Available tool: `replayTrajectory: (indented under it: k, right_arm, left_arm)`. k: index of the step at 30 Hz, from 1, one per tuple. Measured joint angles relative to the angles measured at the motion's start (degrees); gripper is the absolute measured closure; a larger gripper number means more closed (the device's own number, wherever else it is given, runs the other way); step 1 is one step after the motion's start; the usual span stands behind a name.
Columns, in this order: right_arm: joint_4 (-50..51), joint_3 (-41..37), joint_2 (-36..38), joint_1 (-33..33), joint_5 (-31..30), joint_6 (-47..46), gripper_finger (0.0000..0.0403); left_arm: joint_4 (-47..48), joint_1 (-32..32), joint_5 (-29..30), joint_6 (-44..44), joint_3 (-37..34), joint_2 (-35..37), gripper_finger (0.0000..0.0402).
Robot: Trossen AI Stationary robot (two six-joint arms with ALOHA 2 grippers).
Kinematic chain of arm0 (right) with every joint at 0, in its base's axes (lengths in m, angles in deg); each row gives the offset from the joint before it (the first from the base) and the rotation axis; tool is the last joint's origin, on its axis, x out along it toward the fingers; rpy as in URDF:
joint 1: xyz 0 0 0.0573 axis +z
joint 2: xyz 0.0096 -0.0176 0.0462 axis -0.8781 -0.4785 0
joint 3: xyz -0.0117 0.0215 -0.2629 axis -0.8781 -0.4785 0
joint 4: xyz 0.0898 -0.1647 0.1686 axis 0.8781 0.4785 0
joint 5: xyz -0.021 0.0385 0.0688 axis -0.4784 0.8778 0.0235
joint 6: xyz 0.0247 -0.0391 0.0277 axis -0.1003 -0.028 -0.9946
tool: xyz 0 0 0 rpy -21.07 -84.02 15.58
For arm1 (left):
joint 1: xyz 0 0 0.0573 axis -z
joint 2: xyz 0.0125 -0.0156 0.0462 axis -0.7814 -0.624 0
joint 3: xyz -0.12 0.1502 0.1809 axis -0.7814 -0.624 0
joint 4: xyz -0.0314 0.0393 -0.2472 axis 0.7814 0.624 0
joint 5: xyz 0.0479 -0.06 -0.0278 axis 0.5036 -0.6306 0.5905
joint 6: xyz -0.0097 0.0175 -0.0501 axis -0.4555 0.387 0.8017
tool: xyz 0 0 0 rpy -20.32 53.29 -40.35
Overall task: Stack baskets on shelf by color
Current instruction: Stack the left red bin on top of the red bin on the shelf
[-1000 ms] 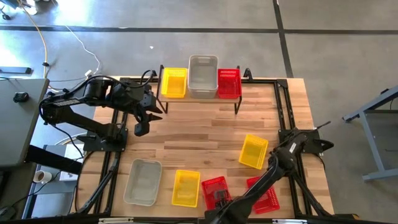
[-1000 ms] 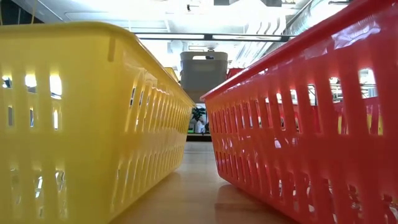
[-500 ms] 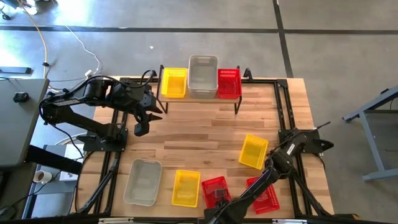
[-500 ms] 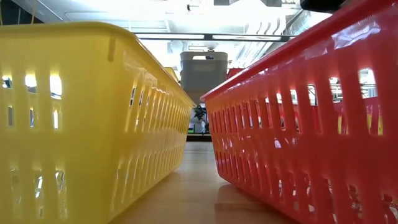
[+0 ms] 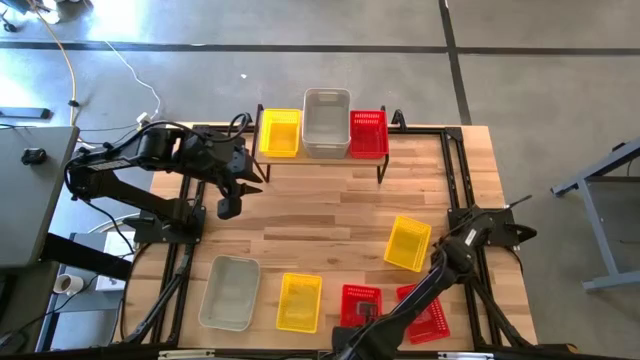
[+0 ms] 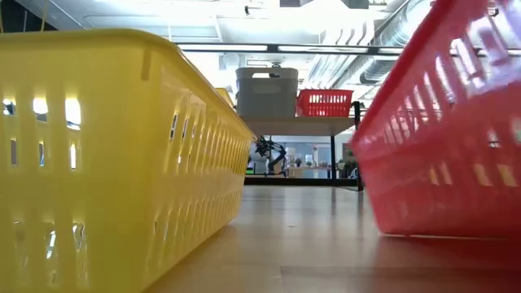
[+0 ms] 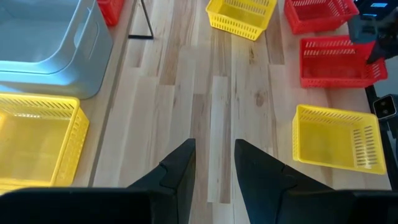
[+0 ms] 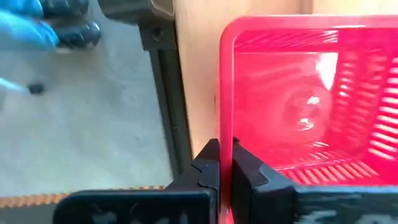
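Observation:
On the shelf (image 5: pixel 320 160) at the table's far edge stand a yellow basket (image 5: pixel 280 132), a grey one (image 5: pixel 326 122) and a red one (image 5: pixel 368 133). On the table lie a grey basket (image 5: pixel 229 292), two yellow ones (image 5: pixel 299 301) (image 5: pixel 408 243) and two red ones. My right gripper (image 5: pixel 357 320) is shut on the left red basket (image 5: pixel 362 300) at the near edge. The other red basket (image 5: pixel 428 312) lies partly under that arm. My left gripper (image 5: pixel 229 205) hovers open near the shelf's left end, holding nothing. My right gripper pinches the top of a wall (image 8: pixel 226 134) of the red basket at its near end, one finger inside the basket and one outside. The fingers come from above, pointing down. In the low view the basket (image 6: pixel 440 138) sits tilted.
Black frame rails (image 5: pixel 180 270) run along the table's left and right sides. Bare wood lies between the shelf and the near row of baskets. In the low view the near yellow basket (image 6: pixel 114 155) fills the left side.
My right gripper has shut on the red basket's wall. The basket, which lay slanted beside the yellow one, has turned square to the table, shifted toward the right edge and tipped.

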Motion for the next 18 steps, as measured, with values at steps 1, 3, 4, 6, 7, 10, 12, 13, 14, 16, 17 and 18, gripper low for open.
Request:
replayTrajectory:
  k: [1, 3, 4, 6, 7, 10, 12, 13, 14, 16, 17, 18]
  right_arm:
    - [0.0, 0.0, 0.5, 0.1, -0.5, -1.6, 0.0401]
    - [0.0, 0.0, 2.1, 0.1, -2.2, -4.3, 0.0402]
    - [0.0, 0.0, 3.1, 0.2, -3.3, -5.4, 0.0402]
    - [-0.1, 0.0, 5.1, 0.2, -5.3, -6.8, 0.0402]
    - [0.0, 0.0, 5.9, 0.2, -6.5, -7.0, 0.0402]
    - [0.7, 0.0, 8.5, 0.0, -10.6, -8.1, 0.0403]
    - [0.9, 0.0, 10.3, -0.3, -13.3, -8.1, 0.0403]
    - [1.0, 0.0, 11.2, -0.7, -14.6, -8.1, 0.0403]
    - [1.5, 0.0, 12.0, -1.0, -16.1, -8.1, 0.0403]
    - [2.5, 0.0, 13.3, -1.9, -18.5, -7.3, 0.0403]
    - [3.0, 0.0, 13.9, -2.5, -19.5, -6.6, 0.0403]
    - [3.6, 0.0, 14.6, -3.1, -20.4, -6.2, 0.0403]
  left_arm:
    - [0.0, 0.0, 0.0, 0.0, 0.0, 0.0, 0.0298]
    - [0.0, 0.0, 0.0, 0.0, 0.0, -0.1, 0.0298]
    - [0.0, 0.0, 0.0, 0.0, 0.0, -0.3, 0.0298]
    - [0.1, 0.0, 0.0, 0.0, 0.0, -0.5, 0.0298]
    - [0.2, 0.0, 0.0, 0.0, 0.0, -0.5, 0.0298]
    - [0.2, 0.0, 0.0, 0.0, 0.0, -0.5, 0.0298]
    - [0.2, 0.0, 0.0, 0.0, 0.0, -0.5, 0.0298]
    - [0.2, 0.0, 0.0, 0.0, 0.0, -0.5, 0.0298]
    - [0.2, 0.0, 0.0, 0.0, 0.0, -0.5, 0.0298]
    - [0.2, 0.0, 0.0, 0.0, 0.0, -0.5, 0.0298]
    - [0.2, 0.0, 0.0, 0.0, 0.0, -0.5, 0.0298]
    - [0.2, 0.0, 0.0, 0.0, 0.0, -0.5, 0.0298]
